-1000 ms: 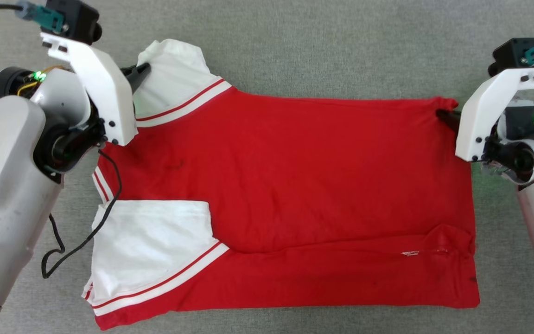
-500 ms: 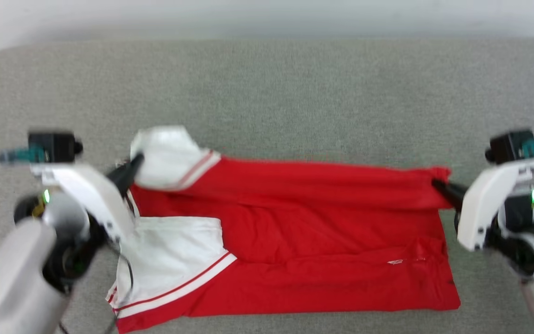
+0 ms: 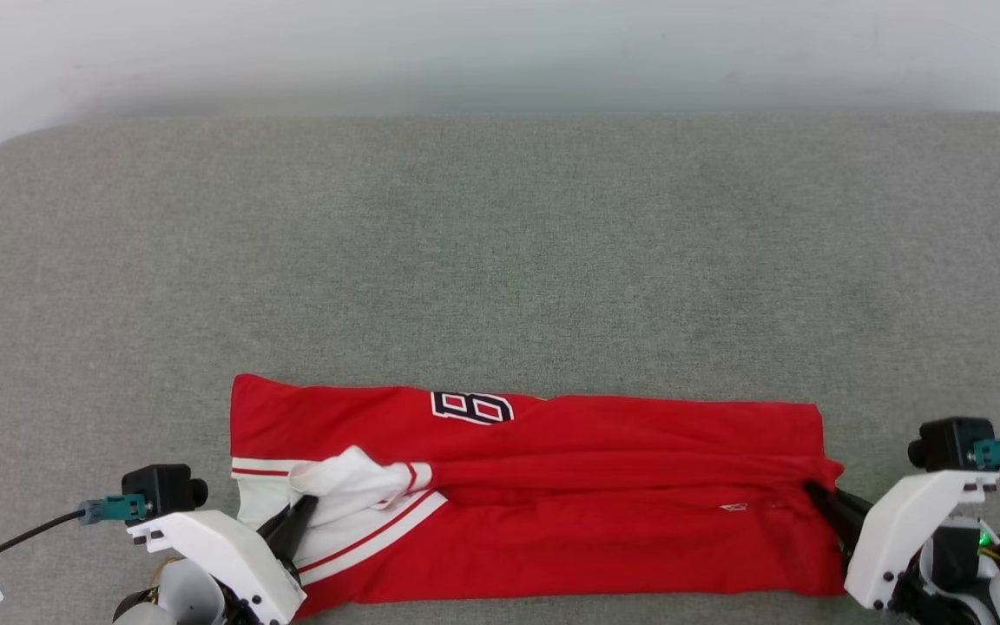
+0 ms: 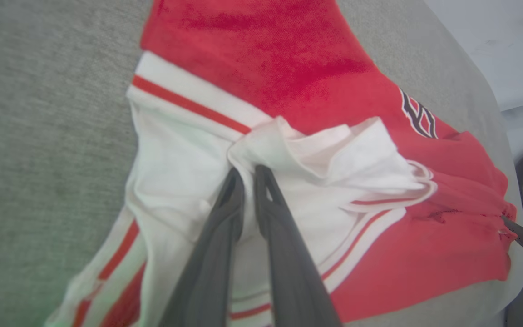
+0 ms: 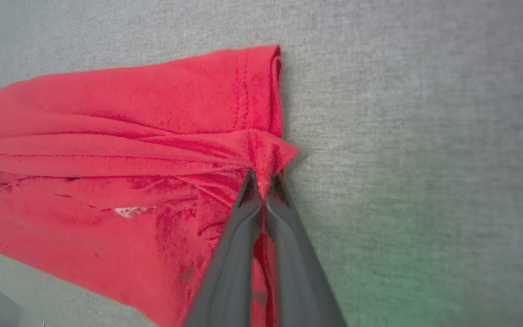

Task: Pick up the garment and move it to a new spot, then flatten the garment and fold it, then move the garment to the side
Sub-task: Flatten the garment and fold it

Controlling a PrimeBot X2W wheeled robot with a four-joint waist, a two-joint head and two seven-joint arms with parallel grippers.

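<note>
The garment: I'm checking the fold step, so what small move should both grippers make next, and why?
Probably open both and let go. The garment lies as a long folded band on the grey surface; the left gripper pinches the white sleeve, the right gripper the hem corner, both over the lower layer, so this fold looks laid.
</note>
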